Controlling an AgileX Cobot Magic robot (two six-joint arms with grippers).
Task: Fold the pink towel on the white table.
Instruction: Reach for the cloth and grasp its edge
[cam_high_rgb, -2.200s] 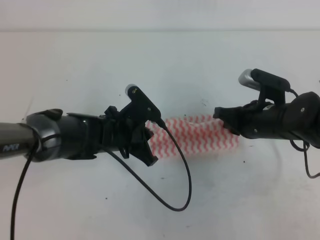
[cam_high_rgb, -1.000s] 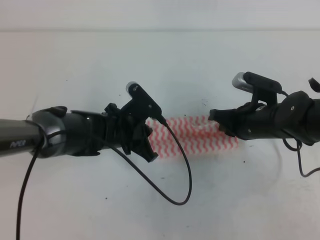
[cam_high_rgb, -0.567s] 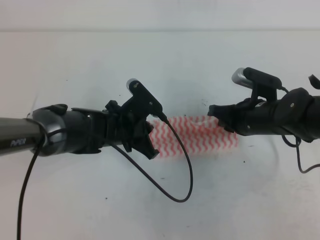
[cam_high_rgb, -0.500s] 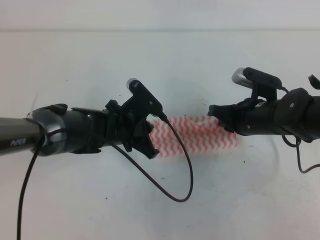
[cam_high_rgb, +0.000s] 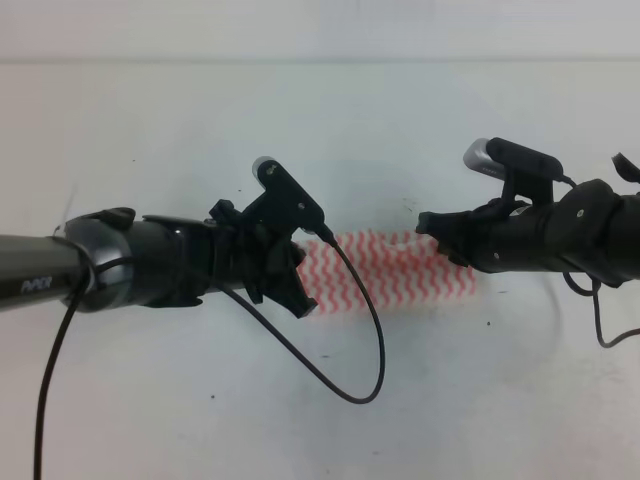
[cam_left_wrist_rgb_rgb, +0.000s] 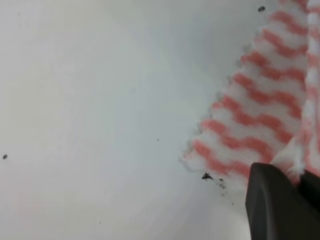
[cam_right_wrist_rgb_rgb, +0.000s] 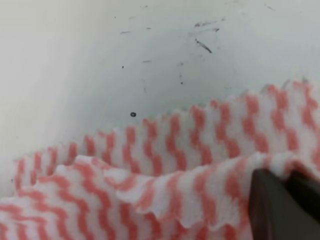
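The pink towel (cam_high_rgb: 400, 275) lies bunched into a narrow strip in the middle of the white table (cam_high_rgb: 300, 120). My left gripper (cam_high_rgb: 297, 290) is at the strip's left end and my right gripper (cam_high_rgb: 437, 232) at its right end. In the left wrist view the towel's (cam_left_wrist_rgb_rgb: 250, 115) corner rises into my left gripper (cam_left_wrist_rgb_rgb: 300, 175), which is shut on it. The right wrist view shows a raised fold of the towel (cam_right_wrist_rgb_rgb: 165, 150) pinched in my right gripper (cam_right_wrist_rgb_rgb: 286, 180), also shut.
A black cable (cam_high_rgb: 375, 360) loops down from the left wrist over the table in front of the towel. Another cable (cam_high_rgb: 605, 320) hangs off the right arm at the right edge. Small dark specks and scuffs (cam_right_wrist_rgb_rgb: 202, 45) mark the table behind the towel.
The right gripper has shifted a little to the left, and the left gripper has risen slightly toward the towel. Over the last half second both are nearly still.
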